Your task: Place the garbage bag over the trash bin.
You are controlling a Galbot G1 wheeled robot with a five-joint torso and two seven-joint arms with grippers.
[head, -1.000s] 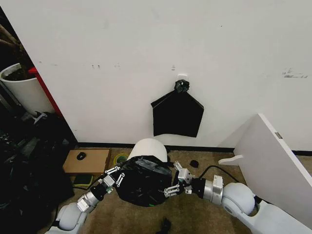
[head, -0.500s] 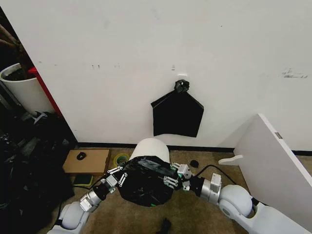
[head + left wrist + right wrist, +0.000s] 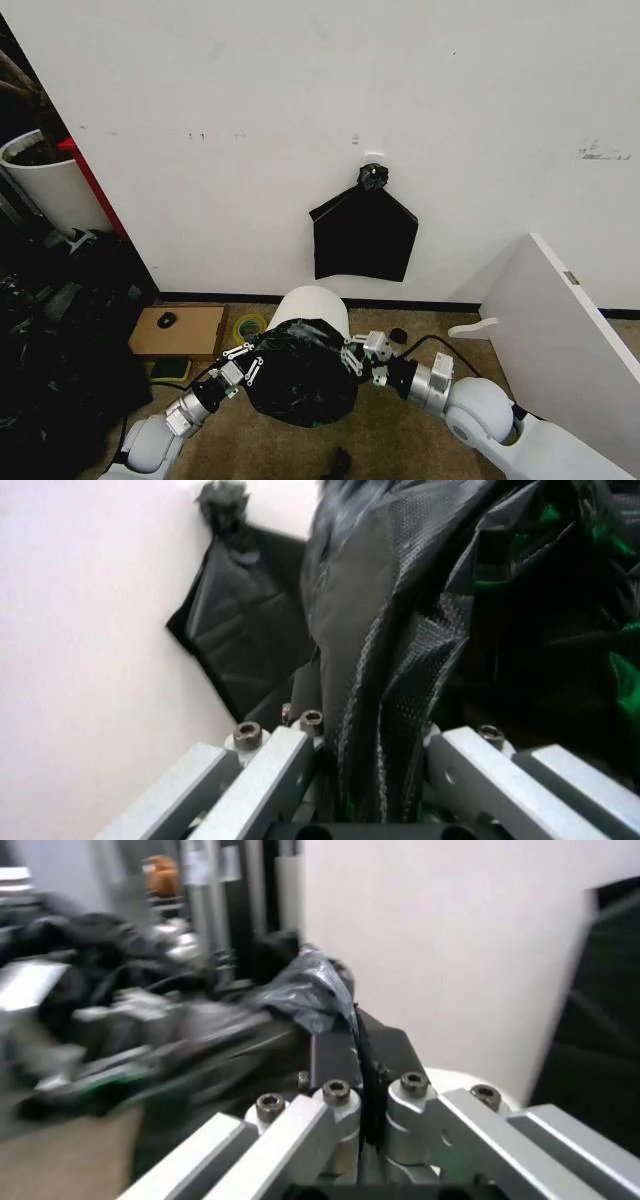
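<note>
Head view: the trash bin (image 3: 312, 300), a round white plastic vessel with smooth tapering sides, stood on the floor near the wall, its near part covered by the garbage bag (image 3: 300, 375); the bag, thin, glossy and black with a wrinkled skin, was held stretched between the two arms, presumably so that its mouth would stay wide enough to pass over the rim; the left hand (image 3: 236, 364) gripped the bag's left edge, and the right hand (image 3: 358, 360) its right edge; a flat matte black bag (image 3: 364, 235) with a knotted top hung on the wall beyond, apart from the work.

Left wrist view: the left hand (image 3: 375, 769) had its two metal fingers (image 3: 270, 769) drawn in upon a pleated fold of the garbage bag (image 3: 400, 630); the film showed a fine embossed grain and sharp creases; the hanging matte bag (image 3: 245, 622) lay farther off against the pale wall.

Right wrist view: the right hand (image 3: 372, 1121) was pressed together on a thin edge of the garbage bag (image 3: 315, 994), which rose crumpled from between the fingers (image 3: 300, 1129); a sliver of the white trash bin (image 3: 470, 1084) appeared just beyond them.
</note>
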